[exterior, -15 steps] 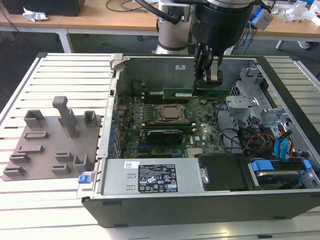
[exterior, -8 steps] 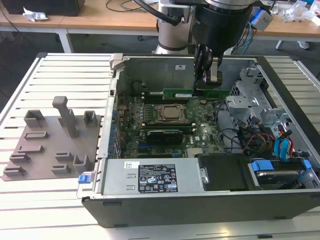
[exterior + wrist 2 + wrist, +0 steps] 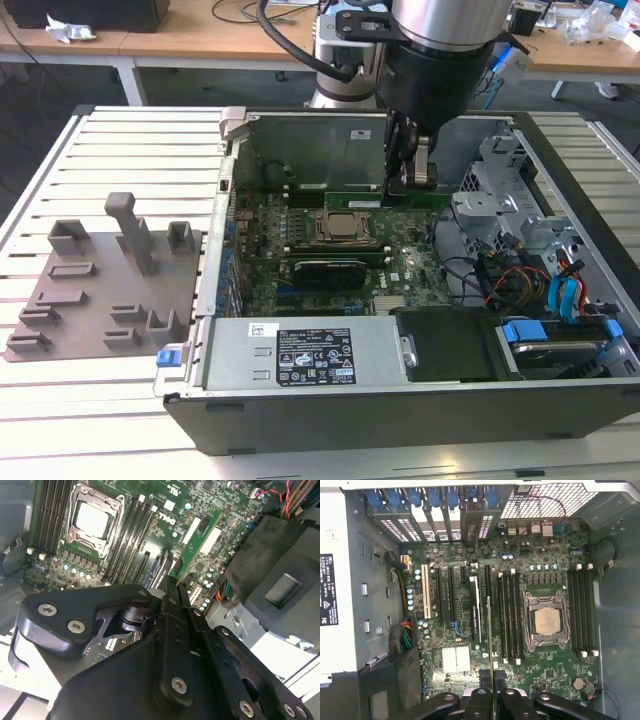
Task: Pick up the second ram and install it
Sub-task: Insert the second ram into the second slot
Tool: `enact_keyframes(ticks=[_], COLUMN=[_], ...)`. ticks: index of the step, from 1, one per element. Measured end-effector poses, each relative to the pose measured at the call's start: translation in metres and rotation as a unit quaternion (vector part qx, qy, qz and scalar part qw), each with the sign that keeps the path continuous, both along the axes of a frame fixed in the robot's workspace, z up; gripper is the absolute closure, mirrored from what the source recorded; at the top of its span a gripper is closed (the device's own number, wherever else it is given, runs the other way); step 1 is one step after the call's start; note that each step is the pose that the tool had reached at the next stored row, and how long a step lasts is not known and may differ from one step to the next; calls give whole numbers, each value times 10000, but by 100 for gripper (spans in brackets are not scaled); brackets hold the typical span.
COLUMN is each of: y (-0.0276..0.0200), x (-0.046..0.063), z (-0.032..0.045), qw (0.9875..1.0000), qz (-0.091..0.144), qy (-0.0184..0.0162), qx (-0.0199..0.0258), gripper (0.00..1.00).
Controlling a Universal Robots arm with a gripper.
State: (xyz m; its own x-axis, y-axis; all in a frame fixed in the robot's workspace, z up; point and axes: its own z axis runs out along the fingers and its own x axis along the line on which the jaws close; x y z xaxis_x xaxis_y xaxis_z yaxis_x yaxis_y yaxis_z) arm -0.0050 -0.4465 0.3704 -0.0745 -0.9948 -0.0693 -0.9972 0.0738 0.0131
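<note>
The jaws of the gripper (image 3: pixel 413 182) are closed on the second ram (image 3: pixel 428 198), which hangs clear of the motherboard (image 3: pixel 400 275), near the CPU socket (image 3: pixel 343 228). Pick-up is judged complete. The ram is not yet seated in a slot beside the socket, so installation remains.

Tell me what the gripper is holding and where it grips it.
The gripper holds the second ram, pinched across its flat faces at the upper long edge.
</note>
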Motion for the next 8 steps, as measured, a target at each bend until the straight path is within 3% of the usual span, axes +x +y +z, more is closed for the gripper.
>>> enact_keyframes(ticks=[1,5,8], y=[6,110,141], x=[0,-2,-3], z=[-39,-94,-139], qw=[10000,10000,10000], qz=[0,0,0], qy=[0,0,0], qx=[-1,0,0], gripper=[87,87,87])
